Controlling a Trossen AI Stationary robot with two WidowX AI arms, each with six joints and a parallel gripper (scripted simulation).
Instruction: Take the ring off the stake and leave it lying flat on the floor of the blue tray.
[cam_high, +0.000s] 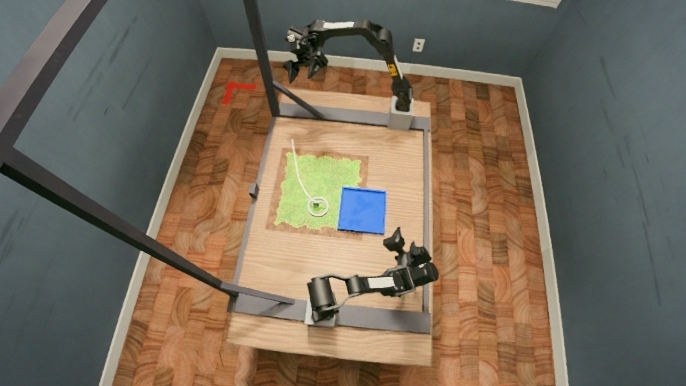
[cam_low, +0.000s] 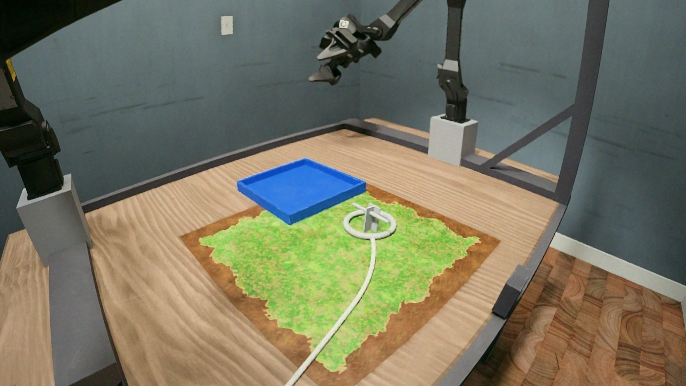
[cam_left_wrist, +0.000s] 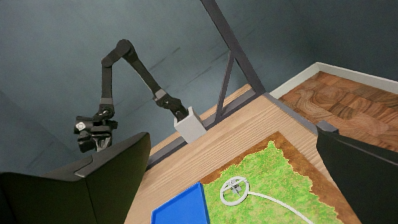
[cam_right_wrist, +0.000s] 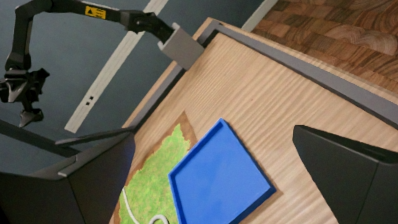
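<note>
A white ring (cam_high: 317, 205) lies around a short grey stake (cam_high: 316, 203) on the green mat, with a white rope (cam_high: 298, 170) trailing from it. The ring (cam_low: 370, 225) rests flat at the stake's (cam_low: 371, 217) base. The blue tray (cam_high: 363, 210) (cam_low: 301, 187) sits just beside the ring and is empty. My left gripper (cam_high: 304, 67) is open and held high beyond the table's far edge. My right gripper (cam_high: 406, 245) (cam_low: 335, 55) is open, raised above the table near the tray. The left wrist view shows the ring (cam_left_wrist: 234, 191) and the right wrist view shows the tray (cam_right_wrist: 220, 175).
A dark frame post (cam_high: 262, 60) with a brace stands near the left arm's base (cam_high: 401, 117). Another post (cam_low: 582, 95) stands near the right arm's base (cam_low: 452, 137). A grass-textured mat (cam_low: 320, 270) lies under the stake. A small grey block (cam_high: 253, 190) sits on the table's edge.
</note>
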